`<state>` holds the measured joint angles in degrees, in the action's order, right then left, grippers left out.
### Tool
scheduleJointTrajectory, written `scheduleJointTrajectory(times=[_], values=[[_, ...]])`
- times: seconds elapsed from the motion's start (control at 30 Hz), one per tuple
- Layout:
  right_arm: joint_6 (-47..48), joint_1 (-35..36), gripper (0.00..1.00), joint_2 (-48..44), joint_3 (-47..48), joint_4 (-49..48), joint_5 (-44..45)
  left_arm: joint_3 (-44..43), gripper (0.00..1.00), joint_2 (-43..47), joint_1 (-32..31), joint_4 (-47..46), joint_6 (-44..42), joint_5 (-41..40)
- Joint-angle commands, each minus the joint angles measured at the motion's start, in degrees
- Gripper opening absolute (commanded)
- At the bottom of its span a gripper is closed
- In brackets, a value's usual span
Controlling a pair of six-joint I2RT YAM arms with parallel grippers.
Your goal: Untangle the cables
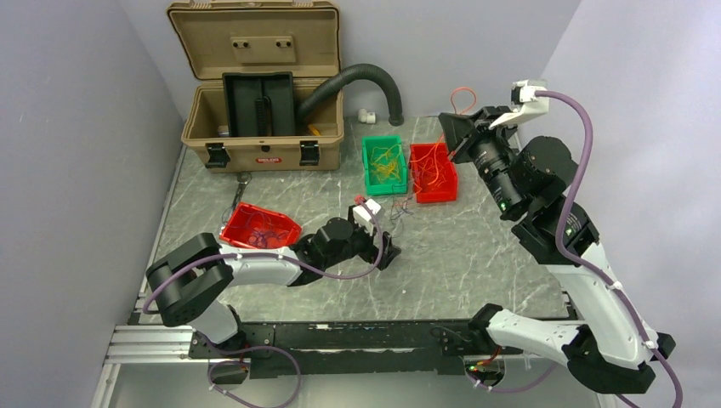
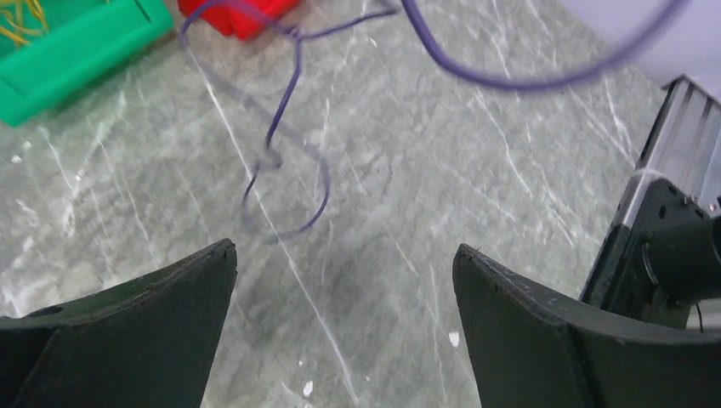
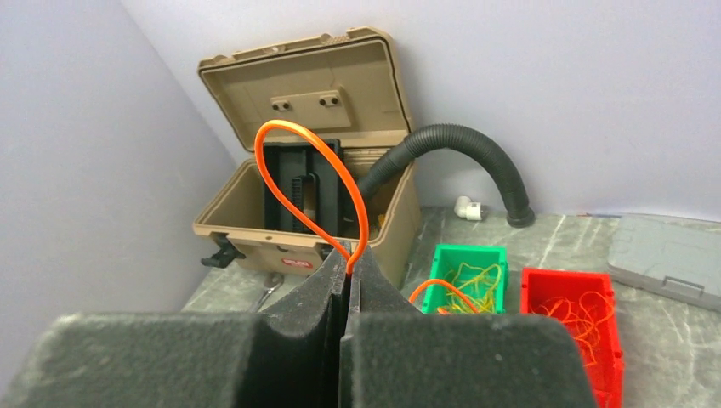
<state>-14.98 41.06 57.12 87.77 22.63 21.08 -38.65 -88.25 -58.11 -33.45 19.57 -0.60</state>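
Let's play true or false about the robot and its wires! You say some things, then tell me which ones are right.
1. The right gripper is shut on an orange wire. True.
2. The left gripper is holding a purple wire. False: its jaws are open and empty, and the purple wire is out in front of them.
3. The green bin has yellow wires in it. True.
4. The lid of the tan case is closed. False: the lid stands open.
5. A black hose goes into the case. True.
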Motion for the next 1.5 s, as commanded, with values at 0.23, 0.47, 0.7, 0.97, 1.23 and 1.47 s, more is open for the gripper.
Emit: scheduleJointTrajectory(times=[0.23,0.47,0.7,0.97,1.23,1.47], values=[[-3.21,-0.01,0.0,3.58,6.11,-3.91,-8.94,-0.79,0.99,-0.71,-0.08,-7.31,-2.37,-19.55],[-4.16,-0.01,0.0,2.68,6.01,-3.65,-8.56,-9.09,0.0,-5.47,0.54,0.46,-0.28,-34.47],[-2.33,-0.02,0.0,-0.59,5.27,-0.98,-1.61,-1.55,0.0,-0.99,2.0,-3.51,0.12,-31.96],[0.94,-0.02,0.0,-0.31,8.52,0.66,1.82,3.0,0.0,3.51,5.84,4.22,5.55,-28.19],[9.16,0.03,0.0,-0.25,8.35,0.71,18.18,2.32,0.0,10.68,13.02,26.25,12.26,-26.45],[19.06,-0.08,0.0,-1.51,7.79,-4.69,34.62,2.54,0.0,9.99,22.6,33.36,15.74,-15.87]])
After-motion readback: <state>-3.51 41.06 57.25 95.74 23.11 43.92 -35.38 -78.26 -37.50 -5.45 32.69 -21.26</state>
